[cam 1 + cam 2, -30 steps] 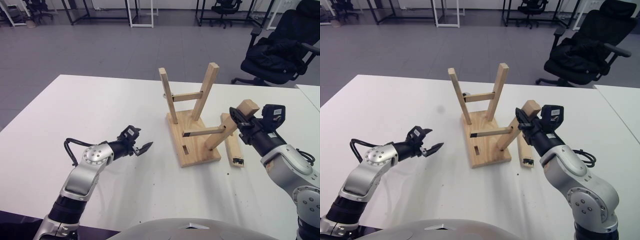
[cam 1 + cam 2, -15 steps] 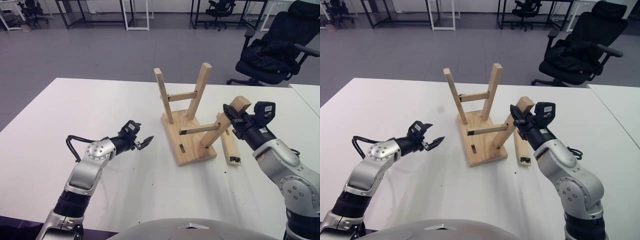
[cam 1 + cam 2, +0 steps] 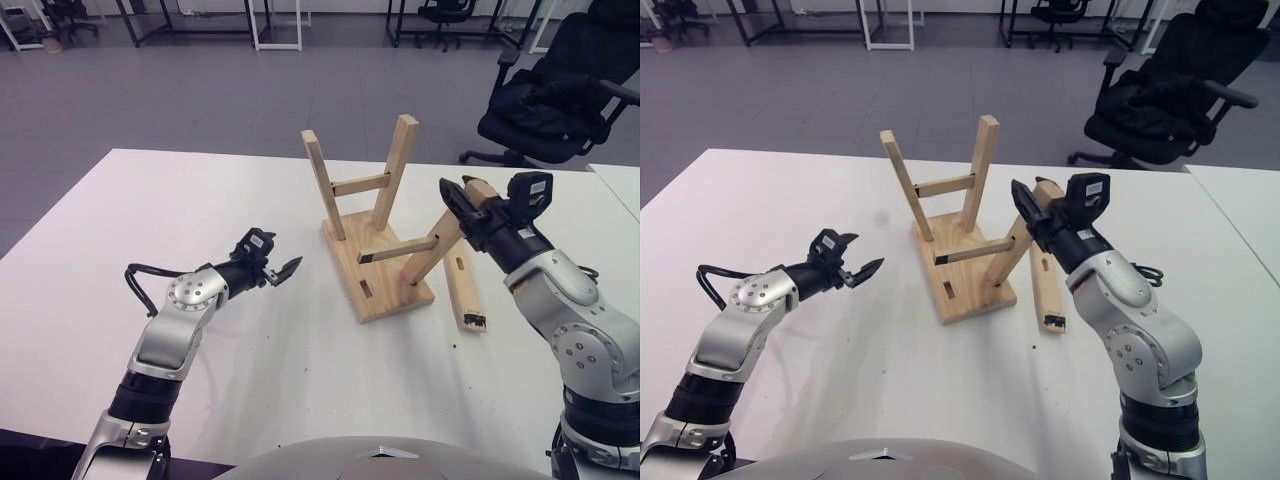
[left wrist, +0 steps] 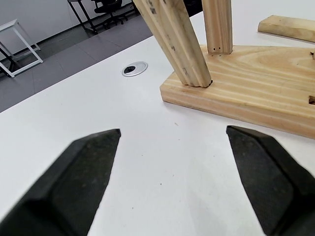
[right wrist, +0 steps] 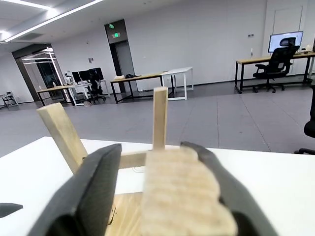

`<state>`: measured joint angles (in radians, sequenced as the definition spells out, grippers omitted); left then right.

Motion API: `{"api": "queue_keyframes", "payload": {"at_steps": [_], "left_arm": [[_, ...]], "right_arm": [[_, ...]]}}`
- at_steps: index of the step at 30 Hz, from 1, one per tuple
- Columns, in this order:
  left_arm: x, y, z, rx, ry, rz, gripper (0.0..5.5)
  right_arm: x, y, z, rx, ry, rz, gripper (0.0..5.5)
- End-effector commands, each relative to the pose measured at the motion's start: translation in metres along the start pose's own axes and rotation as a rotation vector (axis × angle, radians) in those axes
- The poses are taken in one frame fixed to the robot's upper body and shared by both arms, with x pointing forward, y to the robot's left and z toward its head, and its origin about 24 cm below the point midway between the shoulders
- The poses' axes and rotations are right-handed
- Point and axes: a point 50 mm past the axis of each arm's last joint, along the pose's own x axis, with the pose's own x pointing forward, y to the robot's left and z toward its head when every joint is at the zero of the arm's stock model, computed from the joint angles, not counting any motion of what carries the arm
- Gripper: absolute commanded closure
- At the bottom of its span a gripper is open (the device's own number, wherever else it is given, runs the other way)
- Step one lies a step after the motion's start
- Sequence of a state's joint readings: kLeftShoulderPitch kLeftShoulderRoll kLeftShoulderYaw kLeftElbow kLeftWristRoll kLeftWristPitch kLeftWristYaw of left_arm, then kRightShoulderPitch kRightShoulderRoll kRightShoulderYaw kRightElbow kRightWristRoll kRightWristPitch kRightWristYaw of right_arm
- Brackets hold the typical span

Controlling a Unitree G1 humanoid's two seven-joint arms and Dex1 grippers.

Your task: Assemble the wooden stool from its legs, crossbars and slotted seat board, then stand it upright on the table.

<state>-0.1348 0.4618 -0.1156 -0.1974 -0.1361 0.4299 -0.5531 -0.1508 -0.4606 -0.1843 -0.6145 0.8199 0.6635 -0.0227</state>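
Observation:
The slotted seat board lies flat on the white table. Two legs joined by a crossbar stand up from its far side. A third leg leans on the board's right edge, a dark-tipped crossbar sticking out of it towards the left. My right gripper is shut on that leg's top end, one finger on each side. A loose leg lies on the table beside the board. My left gripper hovers open left of the board, its fingers spread wide over bare table.
A round cable grommet sits in the table behind the stool. A black office chair stands on the floor past the far right corner. Another white table begins at the right. Open tabletop stretches left and in front of the board.
The head camera has shifted. My right gripper has tipped the held leg a little more upright. My left gripper stays open, close to the board's left side.

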Motion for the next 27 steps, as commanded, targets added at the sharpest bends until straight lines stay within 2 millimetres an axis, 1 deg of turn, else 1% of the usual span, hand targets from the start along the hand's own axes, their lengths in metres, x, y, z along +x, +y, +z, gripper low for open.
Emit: {"api": "queue_keyframes", "payload": {"at_steps": [1,3,6,7,8,9,10,11,12,13,14,15,16,17,18,19,21,24,27], "left_arm": [[0.003,0.003,0.002,0.018,-0.002,0.021,1.53],[0.002,0.004,0.002,0.021,-0.003,0.025,1.53],[-0.001,0.005,0.000,0.016,0.005,0.031,1.53],[-0.001,0.004,0.000,0.014,0.006,0.031,1.53],[-0.001,0.004,0.000,0.013,0.005,0.029,1.53],[-0.001,0.004,0.000,0.013,0.005,0.029,1.53],[-0.001,0.004,0.000,0.013,0.004,0.029,1.53],[-0.001,0.004,0.000,0.014,0.004,0.029,1.53],[-0.001,0.004,0.000,0.014,0.006,0.032,1.53],[0.000,0.004,-0.001,0.016,0.007,0.031,1.53],[0.000,0.003,-0.001,0.017,0.007,0.027,1.53],[0.000,0.003,-0.001,0.019,0.009,0.028,1.53],[0.000,0.004,-0.001,0.022,0.010,0.028,1.53],[0.000,0.005,-0.001,0.024,0.010,0.030,1.53],[0.000,0.006,0.000,0.027,0.010,0.031,1.53],[0.001,0.006,0.000,0.029,0.008,0.031,1.53],[0.001,0.005,0.002,0.032,0.005,0.028,1.53],[0.001,0.004,0.002,0.032,0.005,0.026,1.53],[0.002,0.005,0.001,0.033,0.006,0.028,1.53]], "right_arm": [[0.002,0.005,0.028,-0.042,-0.125,0.064,2.38],[0.003,0.002,0.052,-0.086,-0.203,0.083,2.05],[0.000,-0.011,0.099,-0.079,-0.382,0.080,1.45],[-0.002,-0.023,0.110,-0.045,-0.434,0.034,1.35],[-0.003,-0.033,0.116,-0.014,-0.461,-0.009,1.35],[0.000,-0.052,0.108,0.008,-0.409,-0.110,1.35],[0.001,-0.068,0.094,0.013,-0.337,-0.196,1.35],[0.001,-0.077,0.084,0.011,-0.283,-0.247,1.35],[0.002,-0.089,0.059,0.028,-0.170,-0.313,1.35],[-0.001,-0.096,0.027,0.037,-0.022,-0.357,1.35],[-0.010,-0.102,-0.007,0.061,0.115,-0.402,1.35],[-0.019,-0.102,-0.040,0.089,0.252,-0.416,1.35],[-0.029,-0.101,-0.068,0.106,0.358,-0.418,1.35],[-0.035,-0.097,-0.086,0.144,0.419,-0.411,1.35],[-0.040,-0.094,-0.100,0.148,0.469,-0.407,1.35],[-0.043,-0.091,-0.110,0.165,0.501,-0.398,1.35],[-0.046,-0.085,-0.121,0.163,0.540,-0.387,1.35],[-0.047,-0.078,-0.128,0.156,0.568,-0.363,1.35],[-0.045,-0.071,-0.129,0.153,0.571,-0.341,1.35]]}}
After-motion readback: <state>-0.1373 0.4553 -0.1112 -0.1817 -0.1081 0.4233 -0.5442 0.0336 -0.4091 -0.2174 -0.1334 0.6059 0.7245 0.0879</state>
